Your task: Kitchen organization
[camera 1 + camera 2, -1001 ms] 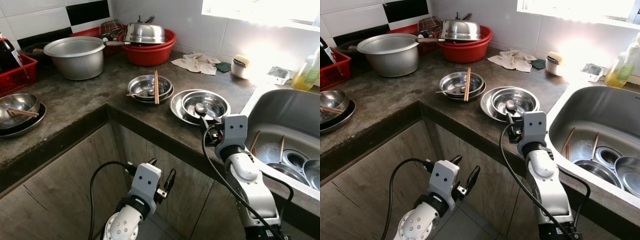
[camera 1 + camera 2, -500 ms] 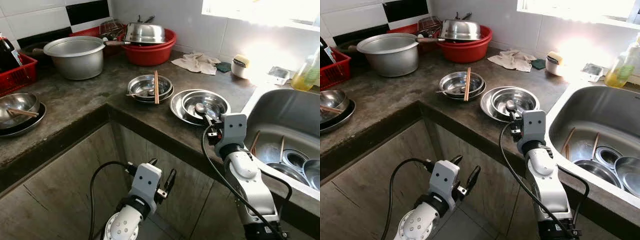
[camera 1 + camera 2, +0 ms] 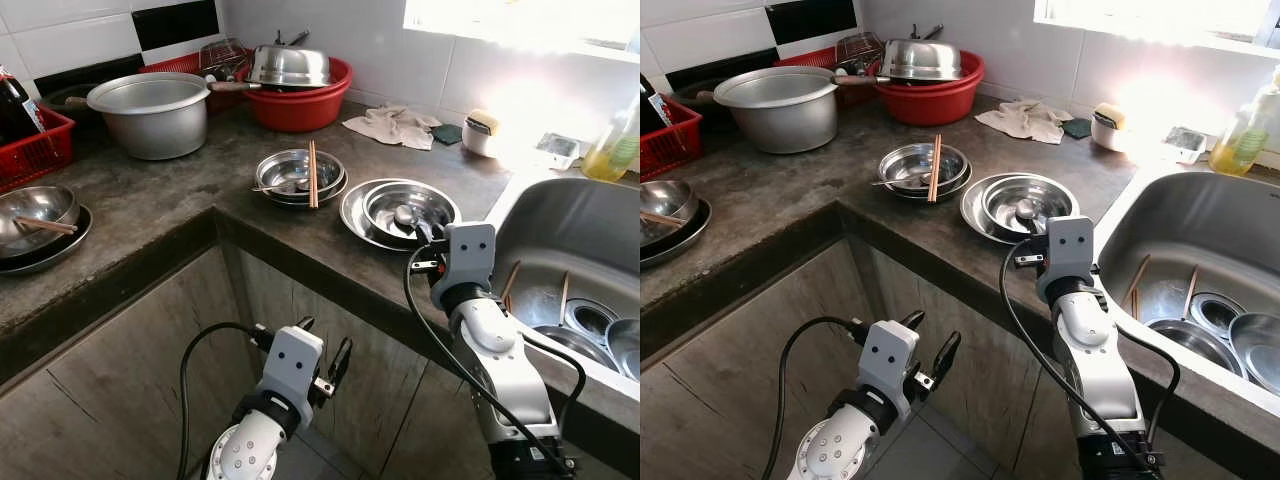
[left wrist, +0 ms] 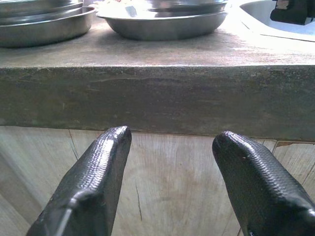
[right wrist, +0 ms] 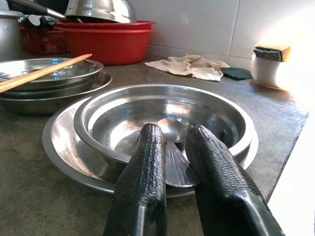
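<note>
Risk: slipping | right gripper (image 5: 170, 162) fingers clamp the thin steel spoon handle (image 5: 173, 162) over the shiny steel bowl (image 5: 162, 110) on the grey counter (image 3: 150, 200); spoon could twist free, clatter back | left gripper (image 4: 170, 162) idle, fingers apart

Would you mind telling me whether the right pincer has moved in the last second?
Yes. The right pincer, closed on the spoon, has shifted toward the sink relative to the steel bowl, which stayed put.
</note>
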{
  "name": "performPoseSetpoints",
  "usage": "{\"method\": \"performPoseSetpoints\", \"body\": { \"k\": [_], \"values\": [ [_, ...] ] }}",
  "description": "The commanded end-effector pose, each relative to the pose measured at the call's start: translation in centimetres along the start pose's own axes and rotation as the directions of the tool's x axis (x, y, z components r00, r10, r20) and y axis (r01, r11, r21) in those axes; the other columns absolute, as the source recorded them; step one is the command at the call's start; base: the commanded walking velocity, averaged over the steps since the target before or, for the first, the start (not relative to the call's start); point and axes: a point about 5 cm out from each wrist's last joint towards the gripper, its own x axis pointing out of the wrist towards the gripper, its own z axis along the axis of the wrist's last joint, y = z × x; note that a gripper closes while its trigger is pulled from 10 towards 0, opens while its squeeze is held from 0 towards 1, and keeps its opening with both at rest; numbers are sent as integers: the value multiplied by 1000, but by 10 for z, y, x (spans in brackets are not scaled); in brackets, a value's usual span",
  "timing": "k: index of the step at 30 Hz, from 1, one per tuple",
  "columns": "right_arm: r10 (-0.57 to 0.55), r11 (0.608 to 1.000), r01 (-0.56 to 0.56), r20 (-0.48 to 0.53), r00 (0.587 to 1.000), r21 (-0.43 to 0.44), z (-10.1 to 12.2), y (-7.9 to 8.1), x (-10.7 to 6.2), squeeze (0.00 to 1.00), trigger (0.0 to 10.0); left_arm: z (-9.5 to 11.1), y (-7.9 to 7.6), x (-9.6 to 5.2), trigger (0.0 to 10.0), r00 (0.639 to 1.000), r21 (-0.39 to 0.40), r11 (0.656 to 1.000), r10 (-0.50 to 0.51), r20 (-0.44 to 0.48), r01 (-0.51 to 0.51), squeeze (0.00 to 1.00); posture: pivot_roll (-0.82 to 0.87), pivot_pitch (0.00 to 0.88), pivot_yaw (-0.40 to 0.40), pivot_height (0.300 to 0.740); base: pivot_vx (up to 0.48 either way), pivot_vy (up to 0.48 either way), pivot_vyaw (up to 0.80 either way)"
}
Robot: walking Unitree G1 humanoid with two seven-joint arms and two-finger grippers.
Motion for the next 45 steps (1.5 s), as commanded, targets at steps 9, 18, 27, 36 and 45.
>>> {"method": "performPoseSetpoints", "body": {
  "k": [9, 18, 27, 36, 45],
  "values": [
    [-37, 998, 26, 179, 983, 63, 35, 0, 4, 0, 0, 1, 0, 0, 10000, 1000, 6, 1000, 0, 10, 0, 0, 128, 29, -37, 740, 0, 0, 0],
    [-30, 999, 19, 265, 964, 47, 52, 6, -9, 0, 0, 1, 0, 2, 10000, 1000, 5, 1000, 0, 14, 0, 0, 121, 10, -32, 740, 0, 0, 0],
    [-80, 996, 70, 256, 963, 47, 52, 4, -26, 0, 0, 0, 6, 8, 10000, 1000, -16, 1000, -2, 21, 2, 0, 99, 2, -15, 740, 0, 0, -309],
    [-104, 995, 100, 252, 962, 27, 54, 0, -28, 0, 0, -1, 6, 10, 10000, 1000, 27, 1000, -6, 17, 6, 0, 96, 7, -10, 740, 0, -398, -794],
    [-92, 996, 91, 231, 969, 14, 52, 2, -28, 0, 0, -4, 11, 12, 10000, 1000, -1, 1000, 23, -10, -23, 0, 98, 14, -10, 740, 0, -259, -792]
  ]
}}
